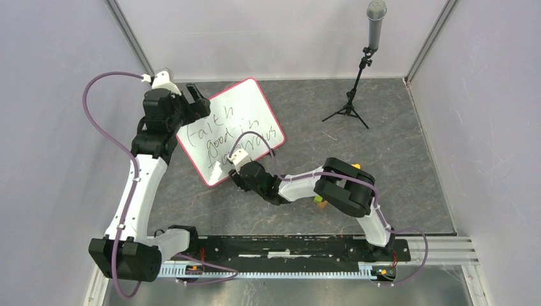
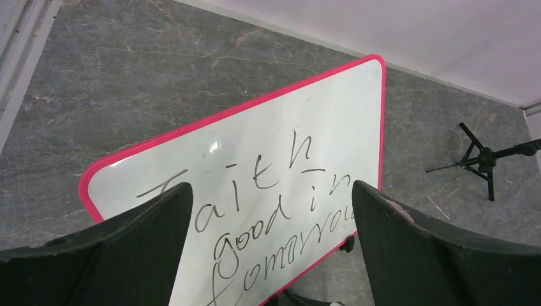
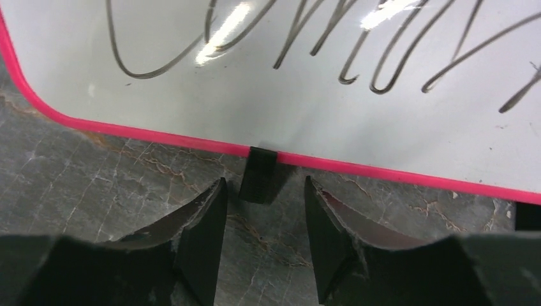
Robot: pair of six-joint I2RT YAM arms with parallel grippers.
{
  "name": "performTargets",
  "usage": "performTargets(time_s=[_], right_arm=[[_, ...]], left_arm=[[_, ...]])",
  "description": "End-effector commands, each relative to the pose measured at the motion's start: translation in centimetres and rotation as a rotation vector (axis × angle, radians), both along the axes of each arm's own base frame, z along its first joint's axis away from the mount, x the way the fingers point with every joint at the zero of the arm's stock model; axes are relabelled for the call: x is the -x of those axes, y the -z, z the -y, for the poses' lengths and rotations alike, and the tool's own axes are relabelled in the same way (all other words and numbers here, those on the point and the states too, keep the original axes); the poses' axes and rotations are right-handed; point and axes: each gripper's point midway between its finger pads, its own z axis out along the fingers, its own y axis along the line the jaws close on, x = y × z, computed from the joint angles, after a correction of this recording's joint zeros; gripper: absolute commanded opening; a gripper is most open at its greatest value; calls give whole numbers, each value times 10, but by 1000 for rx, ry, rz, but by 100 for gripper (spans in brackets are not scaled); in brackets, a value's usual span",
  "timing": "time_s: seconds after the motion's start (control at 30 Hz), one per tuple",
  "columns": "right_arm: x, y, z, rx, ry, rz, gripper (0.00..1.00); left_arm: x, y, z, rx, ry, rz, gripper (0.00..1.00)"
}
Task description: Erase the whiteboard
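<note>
The whiteboard (image 1: 250,102) lies tilted on the grey table, pink-rimmed, with black handwriting reading "Faith good in tomorrow". My left gripper (image 1: 199,106) hovers over its upper left part, open and empty; in the left wrist view (image 2: 271,188) the writing on the whiteboard (image 2: 319,108) shows between the wide-spread fingers. My right gripper (image 1: 235,173) is low at the board's near edge, open and empty. In the right wrist view (image 3: 265,185) a black clip foot (image 3: 258,173) on the rim of the whiteboard (image 3: 287,115) sits just ahead of the gap between the fingertips.
A microphone on a black tripod (image 1: 355,89) stands at the back right and also shows in the left wrist view (image 2: 486,159). Small orange and green objects (image 1: 319,203) lie partly hidden under the right arm. Grey walls enclose the table; a metal rail (image 1: 287,252) runs along the near edge.
</note>
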Motion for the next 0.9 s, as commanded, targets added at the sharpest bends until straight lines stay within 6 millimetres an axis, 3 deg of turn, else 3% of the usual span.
performTargets(time_s=[0.0,0.17,0.4,0.5,0.6,0.73,0.87], right_arm=[[-16,-6,5,-37,95,4,49],[-25,-1,35,-50,187,-35,41],[-33,-8,72,-23,254,-21,47],[-28,-21,72,-12,209,-11,54],[-13,-29,82,-5,153,-25,69],[7,-48,114,5,126,-13,83],[4,-66,157,126,213,32,85]], left_arm=[[2,-16,-7,-42,-24,72,99],[4,-16,-6,-44,-33,80,99],[7,-20,-5,-44,-28,94,100],[6,-20,3,-23,3,89,100],[8,-23,15,-10,44,96,100],[12,-26,38,18,132,104,100],[16,-27,54,28,186,106,100]])
